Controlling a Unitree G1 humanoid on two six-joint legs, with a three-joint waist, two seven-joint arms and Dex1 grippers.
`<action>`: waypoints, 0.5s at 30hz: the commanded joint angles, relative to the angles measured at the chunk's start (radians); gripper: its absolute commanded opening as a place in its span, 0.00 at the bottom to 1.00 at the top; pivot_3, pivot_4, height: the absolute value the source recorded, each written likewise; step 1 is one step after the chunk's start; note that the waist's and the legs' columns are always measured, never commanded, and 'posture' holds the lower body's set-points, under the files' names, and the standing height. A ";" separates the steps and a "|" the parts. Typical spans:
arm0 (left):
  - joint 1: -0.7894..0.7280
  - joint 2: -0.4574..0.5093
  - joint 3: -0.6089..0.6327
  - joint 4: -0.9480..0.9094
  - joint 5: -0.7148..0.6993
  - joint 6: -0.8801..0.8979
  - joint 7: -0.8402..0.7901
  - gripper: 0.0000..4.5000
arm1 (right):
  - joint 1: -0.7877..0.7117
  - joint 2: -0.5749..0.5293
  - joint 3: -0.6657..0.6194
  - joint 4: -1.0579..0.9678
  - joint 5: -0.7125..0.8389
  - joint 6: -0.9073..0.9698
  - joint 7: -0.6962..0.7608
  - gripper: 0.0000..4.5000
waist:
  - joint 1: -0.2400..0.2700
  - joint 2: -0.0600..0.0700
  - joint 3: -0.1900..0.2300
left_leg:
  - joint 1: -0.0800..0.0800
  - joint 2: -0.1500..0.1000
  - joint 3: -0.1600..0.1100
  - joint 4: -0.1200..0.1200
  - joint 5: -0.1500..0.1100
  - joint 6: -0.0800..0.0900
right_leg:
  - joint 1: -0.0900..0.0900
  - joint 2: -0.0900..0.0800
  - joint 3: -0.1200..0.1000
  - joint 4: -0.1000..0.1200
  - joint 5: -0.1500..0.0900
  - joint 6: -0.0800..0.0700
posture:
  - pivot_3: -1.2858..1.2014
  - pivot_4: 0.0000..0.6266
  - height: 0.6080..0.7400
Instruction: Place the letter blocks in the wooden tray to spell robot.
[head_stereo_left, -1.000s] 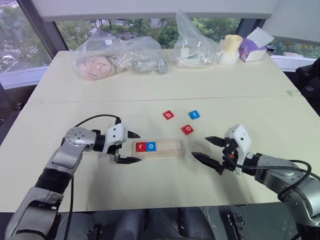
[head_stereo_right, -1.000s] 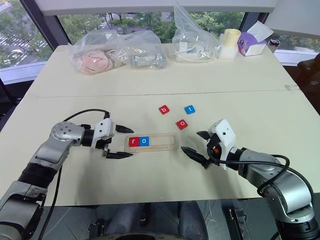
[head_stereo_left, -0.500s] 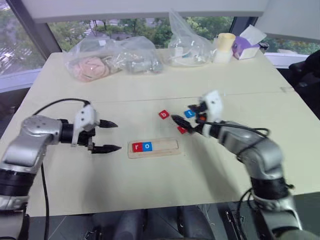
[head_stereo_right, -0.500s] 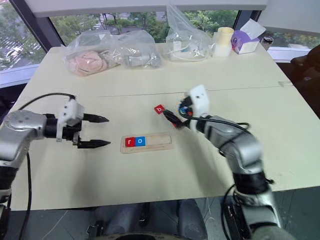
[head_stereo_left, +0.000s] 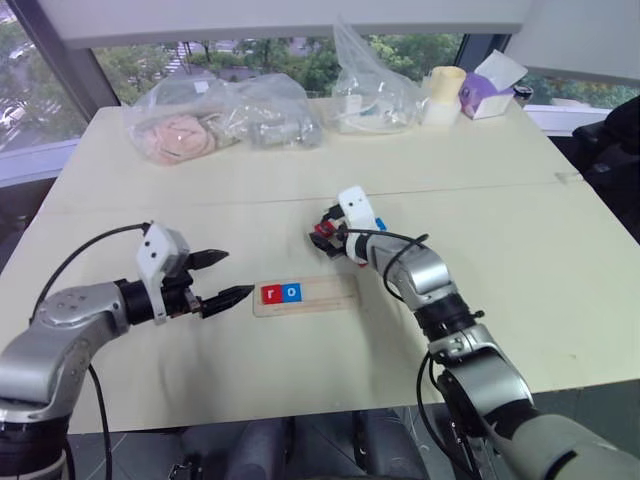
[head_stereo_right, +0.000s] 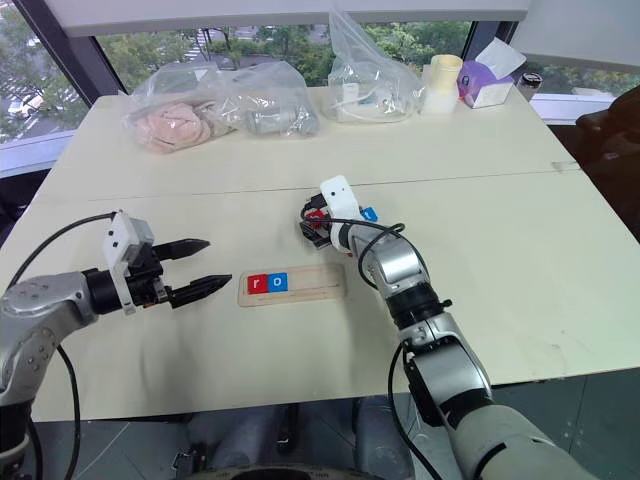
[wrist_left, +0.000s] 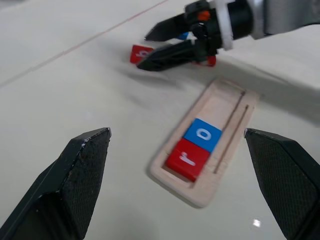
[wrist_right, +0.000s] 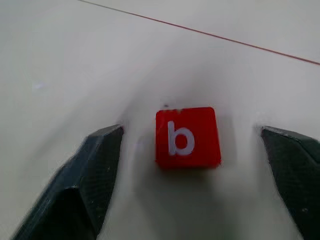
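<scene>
My right gripper (wrist_right: 190, 165) stands with its two fingers spread either side of the red b tile (wrist_right: 187, 136), not touching it; the tile lies flat on the table (head_stereo_left: 500, 250) beyond the tray (head_stereo_left: 330, 293). Two tiles sit in the tray's left end: red r (head_stereo_left: 272, 294), then blue o (head_stereo_left: 291, 293). My left gripper (head_stereo_left: 222, 278) hangs wide and empty left of the tray.
</scene>
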 joint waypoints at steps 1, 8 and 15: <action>0.004 0.003 0.038 -0.032 -0.014 -0.010 0.029 1.00 | -0.037 0.030 -0.014 0.040 -0.028 -0.055 0.012 0.60 | 0.002 0.000 0.000 | 0.000 0.000 0.000 0.000 0.000 0.000 | 0.000 0.000 0.000 0.000 0.000 -0.001 | 0.52 0.24 1.00; -0.025 0.000 -0.003 -0.019 -0.005 -0.041 0.042 1.00 | -0.056 0.042 -0.055 -0.004 -0.061 -0.054 -0.030 0.27 | 0.000 0.000 0.000 | 0.001 0.000 0.001 0.000 0.001 -0.001 | 0.000 0.001 0.001 0.000 -0.001 -0.004 | 0.52 0.24 1.00; -0.112 -0.016 -0.085 -0.072 -0.047 -0.013 0.042 1.00 | 0.183 0.008 -0.157 -0.672 -0.043 0.271 -0.170 0.27 | 0.009 0.000 -0.001 | -0.001 0.000 -0.001 -0.001 0.001 -0.001 | 0.000 -0.001 0.000 0.000 0.000 -0.002 | 0.52 0.24 1.00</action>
